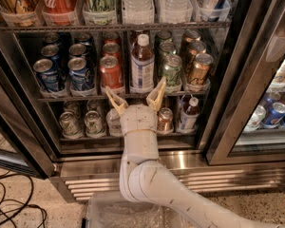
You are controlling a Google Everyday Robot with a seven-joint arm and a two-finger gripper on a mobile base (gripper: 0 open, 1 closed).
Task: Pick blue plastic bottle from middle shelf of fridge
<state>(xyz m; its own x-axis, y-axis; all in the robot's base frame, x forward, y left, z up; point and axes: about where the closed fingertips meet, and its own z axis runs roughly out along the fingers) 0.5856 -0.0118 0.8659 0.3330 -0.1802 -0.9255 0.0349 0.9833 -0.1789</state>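
We see the gripper point(135, 87), fingers spread wide, at the middle shelf's point(76, 98) front edge in the fridge point(180, 161). On that shelf the blue plastic bottle point(142, 64) stands at the front, between red can point(110, 73) and green can point(171, 70).

Shop: stocked drinks fridge point(180, 161), jaws at middle shelf point(76, 98).

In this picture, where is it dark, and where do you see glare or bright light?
Camera view: the fridge interior is dark toward the back; front cans on the middle shelf and the blue plastic bottle are lit; glare lies on the steel sill; the pale open claw, just below the bottle, stands out brightly.
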